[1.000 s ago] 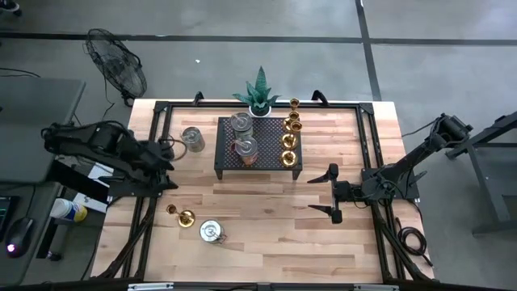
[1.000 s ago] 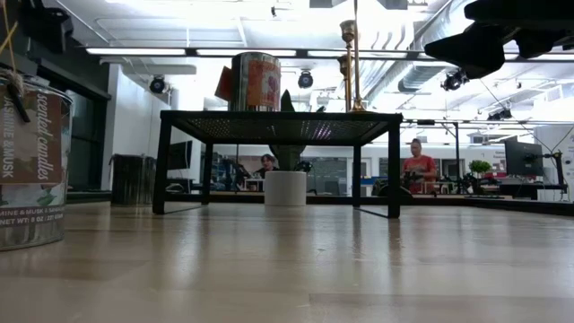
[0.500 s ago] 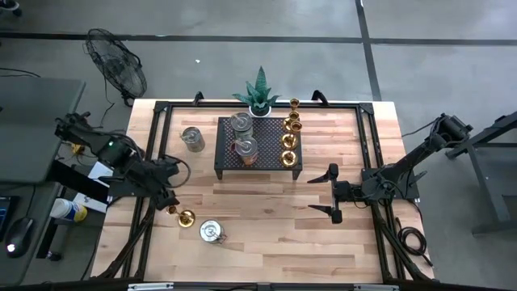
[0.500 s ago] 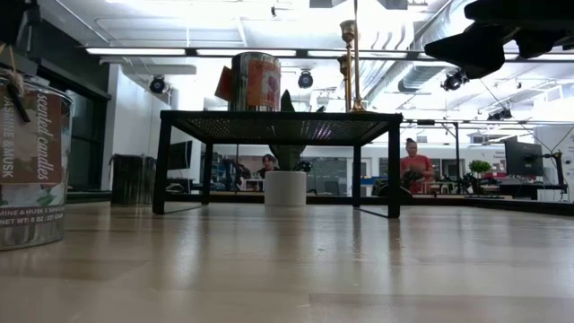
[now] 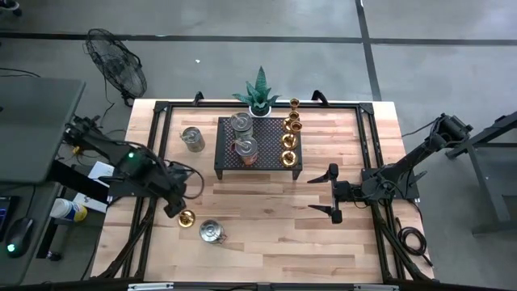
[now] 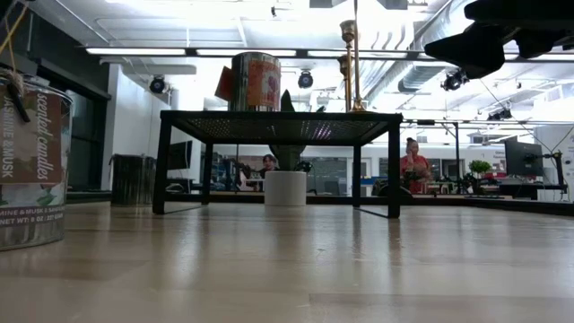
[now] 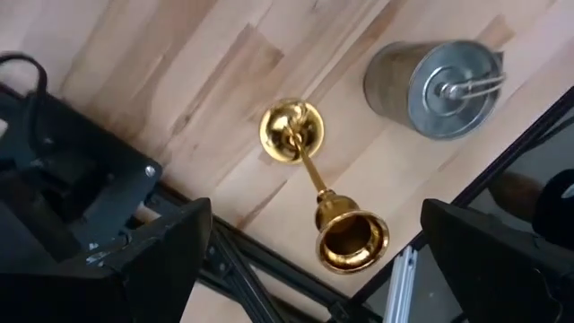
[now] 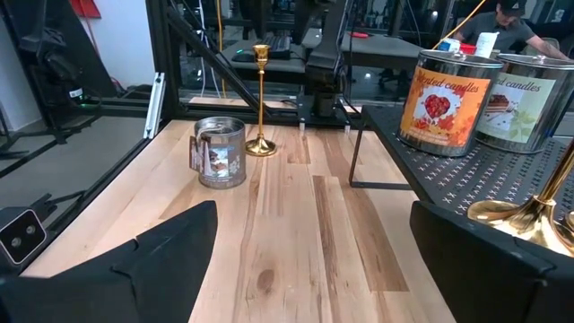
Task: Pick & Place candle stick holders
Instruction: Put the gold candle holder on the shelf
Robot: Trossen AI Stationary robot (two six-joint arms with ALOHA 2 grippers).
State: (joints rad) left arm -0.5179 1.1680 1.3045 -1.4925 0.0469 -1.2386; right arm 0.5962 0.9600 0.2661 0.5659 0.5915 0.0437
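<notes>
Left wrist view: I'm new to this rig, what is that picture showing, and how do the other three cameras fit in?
It looks from the left arm's wrist past its two dark fingers, down on an upright brass holder and a candle tin. The left gripper is open above that holder, holding nothing. The high view sees the whole table from above; the low view looks level across it. The right gripper waits open beside the rack, which carries more holders; its wrist camera looks across the table.
</notes>
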